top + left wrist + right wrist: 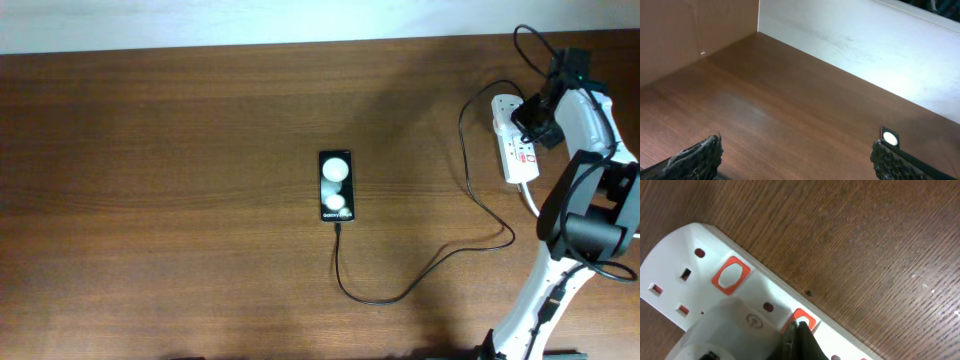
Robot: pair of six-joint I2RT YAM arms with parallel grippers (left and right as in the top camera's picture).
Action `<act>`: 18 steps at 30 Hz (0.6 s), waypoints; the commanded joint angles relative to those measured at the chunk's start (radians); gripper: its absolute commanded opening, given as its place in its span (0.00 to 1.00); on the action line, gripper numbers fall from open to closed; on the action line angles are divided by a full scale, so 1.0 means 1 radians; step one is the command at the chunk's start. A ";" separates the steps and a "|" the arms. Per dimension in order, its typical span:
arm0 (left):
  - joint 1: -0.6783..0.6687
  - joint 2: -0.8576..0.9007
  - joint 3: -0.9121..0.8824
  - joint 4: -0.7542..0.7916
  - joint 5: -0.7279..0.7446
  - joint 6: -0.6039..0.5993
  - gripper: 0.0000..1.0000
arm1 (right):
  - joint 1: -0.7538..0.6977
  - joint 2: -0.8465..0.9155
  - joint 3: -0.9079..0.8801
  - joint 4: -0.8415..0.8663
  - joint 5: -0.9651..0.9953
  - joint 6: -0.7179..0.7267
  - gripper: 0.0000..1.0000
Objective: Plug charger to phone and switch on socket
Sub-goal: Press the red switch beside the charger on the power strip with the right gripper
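The black phone point(337, 186) lies mid-table with two white round spots on its screen. The thin black charger cable point(400, 296) meets the phone's near end, loops right and runs up to the white socket strip point(516, 150) at the far right. My right gripper point(530, 122) is over the strip. In the right wrist view its fingers point(800, 327) are shut together, and their tip touches an orange-red switch point(805, 318) on the socket point(700, 270). My left gripper point(797, 150) is open and empty above bare wood. The phone's end point(889, 137) shows beside its right finger.
A white adapter point(735, 335) sits plugged in the strip beside the touched switch; a second orange switch point(730, 274) is further along. The strip's thick white cord point(528, 197) runs toward the right arm's base point(590, 230). A pale wall point(865, 45) borders the table.
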 commanded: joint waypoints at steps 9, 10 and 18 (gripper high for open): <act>0.005 -0.009 -0.003 0.000 -0.007 0.009 0.99 | 0.039 0.017 0.014 -0.021 -0.027 -0.046 0.04; 0.005 -0.009 -0.003 0.000 -0.007 0.009 0.99 | 0.043 0.017 0.012 -0.023 -0.027 -0.046 0.04; 0.005 -0.009 -0.003 0.000 -0.007 0.009 0.99 | 0.033 0.016 -0.015 0.007 -0.020 -0.047 0.04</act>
